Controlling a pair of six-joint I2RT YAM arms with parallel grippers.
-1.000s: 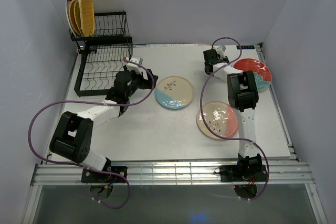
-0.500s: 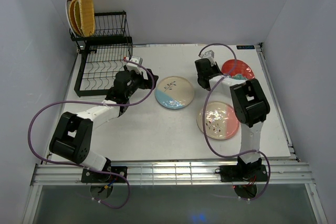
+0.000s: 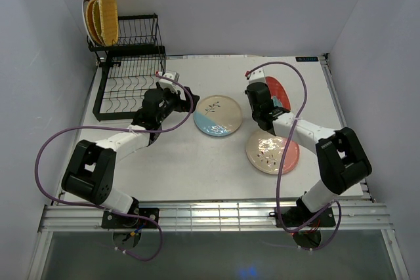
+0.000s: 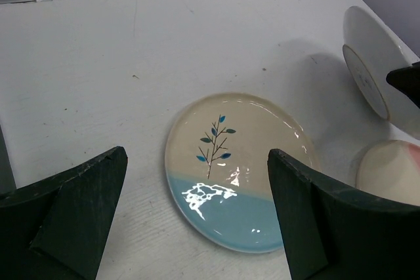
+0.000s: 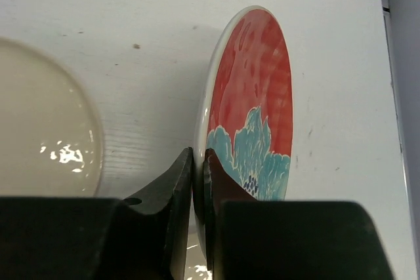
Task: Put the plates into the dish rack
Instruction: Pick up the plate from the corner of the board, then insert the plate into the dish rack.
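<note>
White bench (image 3: 197, 162), pale walls (image 3: 210, 4). The right tool (image 5: 199, 162) pinches the red-teal plate (image 5: 252, 90) on edge; the left tool (image 4: 197, 188) gapes wide, cream-blue plate (image 4: 243, 142) ahead.

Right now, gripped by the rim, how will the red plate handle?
The red plate looks rigid and glazed, probably slippery. The right end effector pinches only its rim, so it may pivot. Held on edge, it likely chips if dropped.

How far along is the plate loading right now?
Done: several plates stand in the top tier of the rack. In hand: the right fingers pinch the red plate on edge. Left: the blue plate and pink plate lie flat on the table.
</note>
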